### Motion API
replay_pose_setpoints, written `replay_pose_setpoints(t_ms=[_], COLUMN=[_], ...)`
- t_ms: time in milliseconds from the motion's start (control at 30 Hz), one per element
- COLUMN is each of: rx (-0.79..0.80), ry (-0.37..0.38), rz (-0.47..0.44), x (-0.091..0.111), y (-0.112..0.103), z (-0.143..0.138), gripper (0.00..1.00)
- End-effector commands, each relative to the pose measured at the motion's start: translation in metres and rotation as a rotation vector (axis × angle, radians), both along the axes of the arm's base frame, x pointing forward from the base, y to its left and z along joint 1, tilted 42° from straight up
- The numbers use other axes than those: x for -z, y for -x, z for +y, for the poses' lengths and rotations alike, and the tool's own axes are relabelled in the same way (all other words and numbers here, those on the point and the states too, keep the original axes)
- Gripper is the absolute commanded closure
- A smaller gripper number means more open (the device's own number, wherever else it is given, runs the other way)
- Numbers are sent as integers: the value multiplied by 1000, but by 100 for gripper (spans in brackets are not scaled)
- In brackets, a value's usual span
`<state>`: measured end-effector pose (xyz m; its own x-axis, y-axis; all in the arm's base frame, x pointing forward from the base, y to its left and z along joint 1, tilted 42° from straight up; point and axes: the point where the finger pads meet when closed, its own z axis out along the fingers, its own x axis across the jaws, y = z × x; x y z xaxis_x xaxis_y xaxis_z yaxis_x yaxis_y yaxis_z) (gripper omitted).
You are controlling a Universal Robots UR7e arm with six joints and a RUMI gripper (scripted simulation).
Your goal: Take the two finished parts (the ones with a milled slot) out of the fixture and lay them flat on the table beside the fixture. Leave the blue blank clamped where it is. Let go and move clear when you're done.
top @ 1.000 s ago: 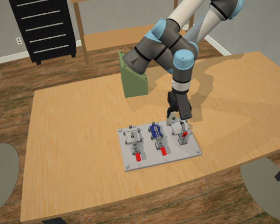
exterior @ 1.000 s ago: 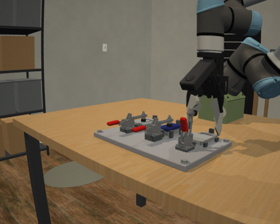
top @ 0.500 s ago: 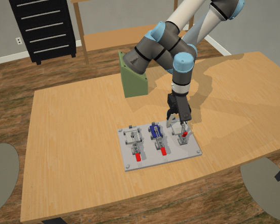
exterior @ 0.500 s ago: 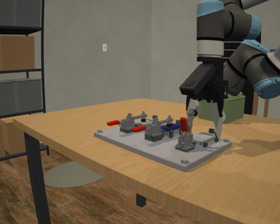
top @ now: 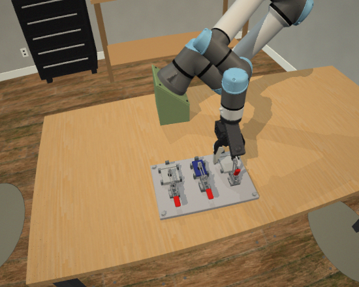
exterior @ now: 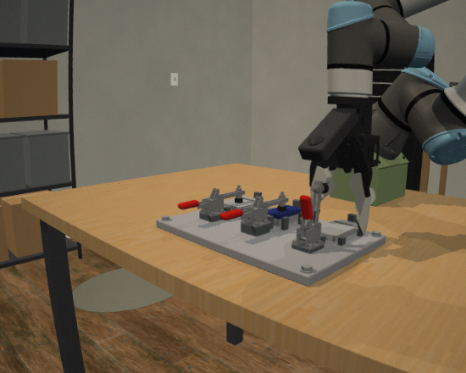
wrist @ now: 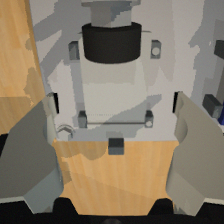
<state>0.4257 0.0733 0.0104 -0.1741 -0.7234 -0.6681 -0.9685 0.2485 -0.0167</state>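
Observation:
The fixture plate (top: 223, 200) (exterior: 256, 242) (wrist: 165, 85) holds three parts. A pale part (top: 227, 167) (exterior: 338, 231) (wrist: 115, 90) sits in the right nest between dark posts. Its clamp's red handle (top: 237, 172) (exterior: 307, 208) stands upright. My gripper (top: 226, 161) (exterior: 340, 221) (wrist: 115, 93) is open, its fingers low on either side of this part, with gaps in the wrist view. The blue blank (top: 196, 166) (exterior: 283, 212) is clamped in the middle nest. Another pale part (top: 165, 175) is in the left nest, under a closed clamp. The slots cannot be made out clearly.
Red handles of the middle clamp (top: 209, 194) (exterior: 231, 214) and left clamp (top: 177, 201) (exterior: 188, 204) lie low toward the front. The black clamp tip (wrist: 112, 45) overhangs the right part in the wrist view. The green arm base (top: 173, 109) stands behind the fixture.

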Motion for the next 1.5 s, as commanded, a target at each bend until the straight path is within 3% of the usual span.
replay_pose_setpoints(t_ms=[0, 333, 367, 1467], rx=[0, 0, 0, 0], ry=[0, 0, 0, 0], rz=[-1, -1, -1, -1], x=[0, 0, 0, 0], y=[0, 0, 0, 0], z=[0, 0, 0, 0], gripper=[41, 41, 100, 100])
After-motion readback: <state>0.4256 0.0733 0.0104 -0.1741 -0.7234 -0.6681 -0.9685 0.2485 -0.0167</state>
